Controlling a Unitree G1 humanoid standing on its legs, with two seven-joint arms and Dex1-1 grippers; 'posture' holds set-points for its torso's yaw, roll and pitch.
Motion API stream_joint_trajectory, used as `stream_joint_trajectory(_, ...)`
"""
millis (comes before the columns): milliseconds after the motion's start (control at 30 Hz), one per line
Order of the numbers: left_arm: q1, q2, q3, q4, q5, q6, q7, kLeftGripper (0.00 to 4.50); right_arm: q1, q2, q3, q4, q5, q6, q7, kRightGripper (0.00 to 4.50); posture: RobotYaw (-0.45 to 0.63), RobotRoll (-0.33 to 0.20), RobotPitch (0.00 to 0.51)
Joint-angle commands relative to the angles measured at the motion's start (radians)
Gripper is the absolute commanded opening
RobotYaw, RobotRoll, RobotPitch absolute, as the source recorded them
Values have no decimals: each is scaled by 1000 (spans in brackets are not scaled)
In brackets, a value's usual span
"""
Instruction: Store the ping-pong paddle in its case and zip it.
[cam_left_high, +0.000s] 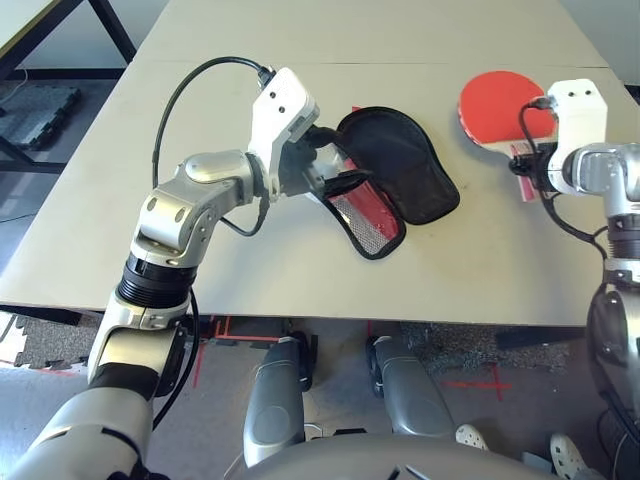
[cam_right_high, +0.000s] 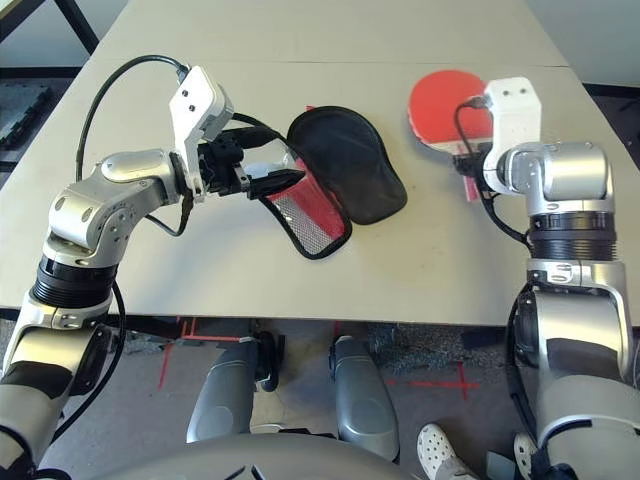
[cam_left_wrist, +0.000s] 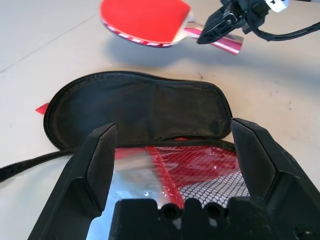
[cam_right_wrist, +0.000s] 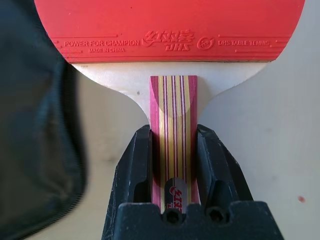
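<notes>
The right gripper (cam_right_wrist: 174, 150) pinches the striped handle of the red paddle (cam_left_high: 507, 107), at about two o'clock on the table (cam_right_high: 430, 270). The round red part points to twelve o'clock, away from the robot. The case (cam_right_high: 347, 165) lies open near the middle, at the paddle's nine o'clock. The left gripper (cam_left_wrist: 174, 150) has its fingers spread wide over the case's netted half.

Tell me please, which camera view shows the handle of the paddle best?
The right wrist view: the striped handle lies there large and mostly uncovered, between the tool's two fingers. The left wrist view shows it partly behind that tool; both eye views show only a small part.
</notes>
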Motion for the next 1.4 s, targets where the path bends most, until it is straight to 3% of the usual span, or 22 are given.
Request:
stream_joint_trajectory(33,13,11,-18,-18,14,2,-10,4500,-26,53,46,-74,20,43,7,1037,-15,0,178)
stream_joint_trajectory(267,25,17,-14,-38,9,14,3,4500,-24,167,147,-130,36,92,13,1037,15,0,188)
stream_joint_trajectory(533,48,18,0,-70,2,35,28,4500,-50,174,227,-9,-1,12,34,1037,37,0,194)
stream_joint_trajectory(967,53,16,-1,-79,-1,40,41,4500,-97,202,207,125,-23,-16,19,1037,43,0,195)
stream_joint_trajectory(1400,53,9,-11,-74,5,29,40,4500,-91,206,177,111,5,90,31,1037,45,0,180)
